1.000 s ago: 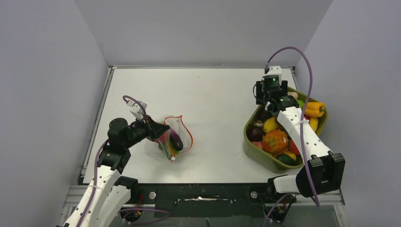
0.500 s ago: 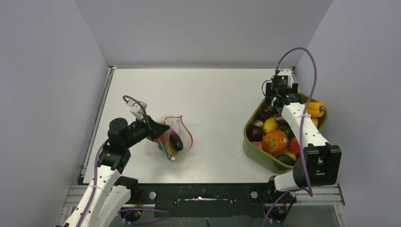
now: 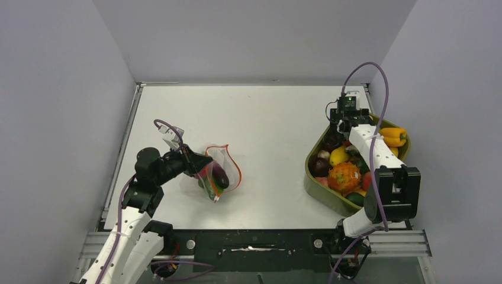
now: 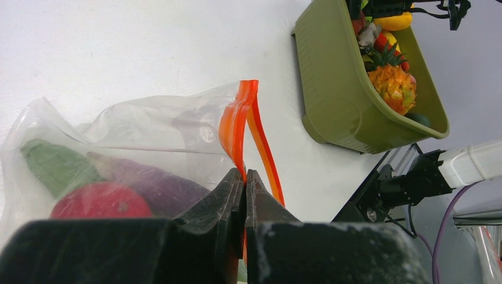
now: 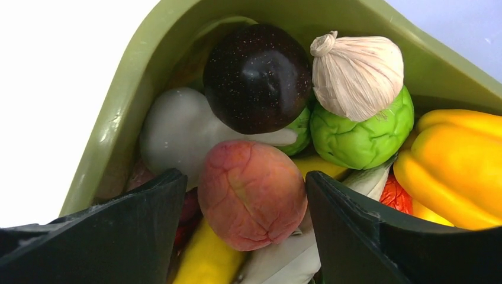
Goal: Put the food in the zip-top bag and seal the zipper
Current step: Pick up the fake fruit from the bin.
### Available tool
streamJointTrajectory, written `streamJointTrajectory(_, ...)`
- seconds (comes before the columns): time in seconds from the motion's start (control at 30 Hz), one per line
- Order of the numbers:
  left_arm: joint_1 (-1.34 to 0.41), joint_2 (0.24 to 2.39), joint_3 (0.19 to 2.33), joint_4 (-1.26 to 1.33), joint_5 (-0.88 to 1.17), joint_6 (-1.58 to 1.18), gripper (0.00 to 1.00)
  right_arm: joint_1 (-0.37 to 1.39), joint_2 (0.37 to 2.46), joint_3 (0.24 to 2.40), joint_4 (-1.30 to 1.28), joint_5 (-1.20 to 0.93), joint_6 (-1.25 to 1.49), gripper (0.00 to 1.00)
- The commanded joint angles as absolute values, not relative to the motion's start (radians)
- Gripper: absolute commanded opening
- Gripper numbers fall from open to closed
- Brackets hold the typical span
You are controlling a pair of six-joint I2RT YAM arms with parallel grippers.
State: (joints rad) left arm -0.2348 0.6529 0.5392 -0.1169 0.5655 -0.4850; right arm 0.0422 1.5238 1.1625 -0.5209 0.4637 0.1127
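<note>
The clear zip-top bag (image 3: 219, 171) lies left of centre with its orange-red zipper (image 4: 237, 118) open. It holds a green piece (image 4: 56, 167), a red piece (image 4: 100, 202) and a dark purple eggplant (image 4: 154, 186). My left gripper (image 4: 244, 177) is shut on the zipper strip and holds the mouth up. My right gripper (image 5: 245, 195) is open over the far end of the olive-green tub (image 3: 317, 183), its fingers either side of a pink-red peach (image 5: 251, 192). Around it lie a dark plum (image 5: 257, 77), a garlic bulb (image 5: 358, 74), a green piece (image 5: 361, 133) and a yellow pepper (image 5: 456, 160).
The tub at the right holds more toy food, among it an orange pineapple-like piece (image 3: 344, 176) and a yellow lemon (image 3: 338, 156). Grey walls stand on three sides. The right arm's purple cable (image 3: 379, 77) arcs over the tub.
My right gripper has moved only slightly right over the tub's far end, and the arm is still over the tub. My left gripper and the bag have not moved.
</note>
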Motion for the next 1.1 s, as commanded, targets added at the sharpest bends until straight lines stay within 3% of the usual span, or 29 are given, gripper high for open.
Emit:
streamJointTrajectory(0.0, -0.238, 0.64, 0.571, -0.071, 0.579, -0.468, 0.0, 0.031, 1.531, 1.176, -0.506, 0.478, 0.113, 0.74)
streamJointTrajectory(0.37, -0.238, 0.643, 0.571, -0.071, 0.58, -0.467, 0.0, 0.032, 1.505, 1.173, -0.518, 0.483, 0.118, 0.57)
streamJointTrajectory(1.07, -0.238, 0.649, 0.572, -0.072, 0.579, -0.466, 0.0, 0.135, 1.336, 1.223, -0.547, 0.538, 0.141, 0.5)
